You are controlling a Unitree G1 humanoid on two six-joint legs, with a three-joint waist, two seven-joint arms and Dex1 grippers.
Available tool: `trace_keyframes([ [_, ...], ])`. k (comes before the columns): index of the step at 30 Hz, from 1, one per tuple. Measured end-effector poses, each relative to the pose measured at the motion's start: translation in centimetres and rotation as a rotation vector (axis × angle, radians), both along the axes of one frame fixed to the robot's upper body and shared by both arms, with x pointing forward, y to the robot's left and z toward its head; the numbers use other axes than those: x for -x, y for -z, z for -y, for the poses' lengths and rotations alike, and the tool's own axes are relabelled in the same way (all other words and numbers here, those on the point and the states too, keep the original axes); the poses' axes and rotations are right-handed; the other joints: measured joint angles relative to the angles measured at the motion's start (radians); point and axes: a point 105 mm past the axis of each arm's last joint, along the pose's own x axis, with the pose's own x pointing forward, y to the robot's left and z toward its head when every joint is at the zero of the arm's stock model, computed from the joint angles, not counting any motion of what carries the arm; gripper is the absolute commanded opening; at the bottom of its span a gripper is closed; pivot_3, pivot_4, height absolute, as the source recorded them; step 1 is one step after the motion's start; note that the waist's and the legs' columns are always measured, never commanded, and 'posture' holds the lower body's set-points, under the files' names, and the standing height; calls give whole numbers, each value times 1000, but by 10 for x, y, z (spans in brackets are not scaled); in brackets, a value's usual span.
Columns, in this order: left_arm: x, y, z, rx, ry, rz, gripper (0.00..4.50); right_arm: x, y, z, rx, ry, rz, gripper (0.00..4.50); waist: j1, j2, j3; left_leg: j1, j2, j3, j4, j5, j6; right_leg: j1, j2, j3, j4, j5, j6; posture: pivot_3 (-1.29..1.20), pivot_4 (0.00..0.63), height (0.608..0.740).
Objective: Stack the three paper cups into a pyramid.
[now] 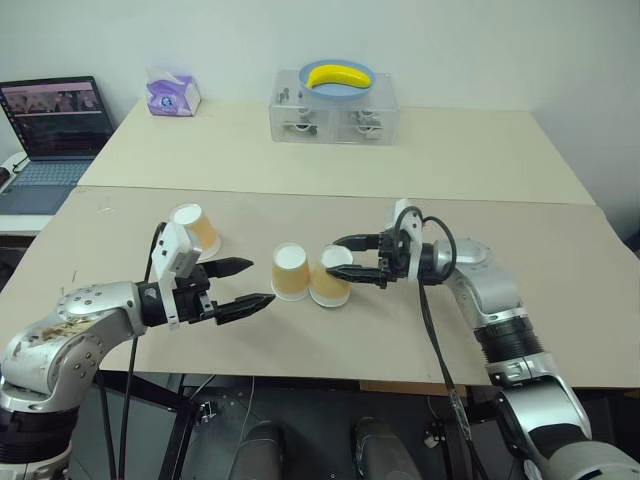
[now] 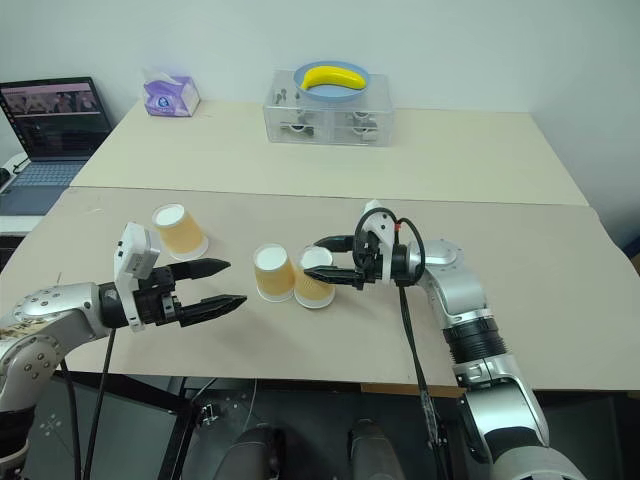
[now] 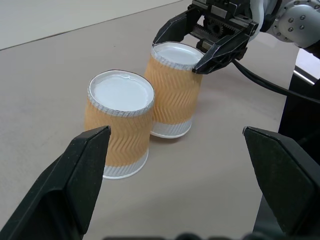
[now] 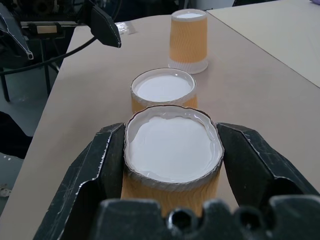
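Observation:
Three paper cups stand upside down on the tan table (image 1: 500, 330), white bases up. The left cup (image 1: 197, 228) stands alone. The middle cup (image 1: 290, 272) and the right cup (image 1: 331, 282) touch side by side. My right gripper (image 1: 340, 257) reaches in from the right and is shut on the right cup (image 4: 172, 150) just under its upturned base, one finger on each side. That cup's rim is on or just above the table. My left gripper (image 1: 258, 281) hovers open, left of the middle cup (image 3: 120, 125), holding nothing.
On the far table stand a clear plastic box (image 1: 335, 118) with a banana (image 1: 338, 75) in a blue bowl on top, and a purple tissue pack (image 1: 172, 93). An open laptop (image 1: 55, 125) sits at the far left. The near table's front edge runs just below both arms.

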Motion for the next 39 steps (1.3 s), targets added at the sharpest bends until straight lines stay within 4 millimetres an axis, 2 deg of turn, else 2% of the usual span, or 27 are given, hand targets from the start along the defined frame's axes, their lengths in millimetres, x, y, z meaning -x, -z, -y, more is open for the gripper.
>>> trace_keyframes([
  [4,0,0,0,0,-5,1,4500,-3,5,1,6,14,-8,2641,0,0,0,0,0,0,0,0,0,0,0,0,0,0,0,0,150,694],
  [6,0,0,0,2,-4,0,4500,-4,6,0,7,15,0,3625,-1,0,0,0,0,0,0,0,0,0,0,0,0,0,0,0,150,694],
  [7,0,0,0,5,-3,-1,4500,-4,6,0,9,17,6,3715,-1,0,0,0,0,0,0,0,0,0,0,0,0,0,0,0,150,694],
  [9,0,-1,1,9,-2,-1,4500,-7,9,0,10,24,0,4452,-2,0,0,0,0,0,0,0,0,0,0,0,0,0,0,0,150,694],
  [17,0,-1,1,20,-3,-4,4500,-8,11,4,17,38,-15,4482,-1,0,0,0,0,0,0,0,0,0,0,0,0,0,0,0,150,694],
  [19,1,-2,2,21,-2,-3,4500,-5,6,12,16,24,-50,4482,0,0,0,0,0,0,0,0,0,0,0,0,0,0,0,0,150,694],
  [27,0,-3,2,23,2,0,4500,20,-25,53,-75,-40,-184,4482,4,0,0,0,0,0,0,0,0,1,0,0,-1,0,0,0,150,694],
  [31,-4,-7,3,48,-17,18,4500,16,-51,71,-179,24,-147,4482,-1,0,0,1,0,0,0,0,0,1,0,0,0,0,0,0,150,694],
  [34,-16,-22,2,132,-111,82,4500,2,-68,78,-245,130,-97,4482,-2,0,0,0,0,0,0,0,0,0,0,0,0,0,0,0,150,694],
  [36,-27,-34,-6,218,-214,114,4500,-1,-79,81,-271,160,-73,4482,0,0,0,-1,0,0,0,0,0,0,0,0,-1,0,0,0,150,694],
  [39,-36,-35,-28,286,-397,100,4500,16,-87,78,-259,103,-51,4482,2,0,0,-2,0,-1,0,0,0,0,0,0,-2,0,0,0,150,694],
])
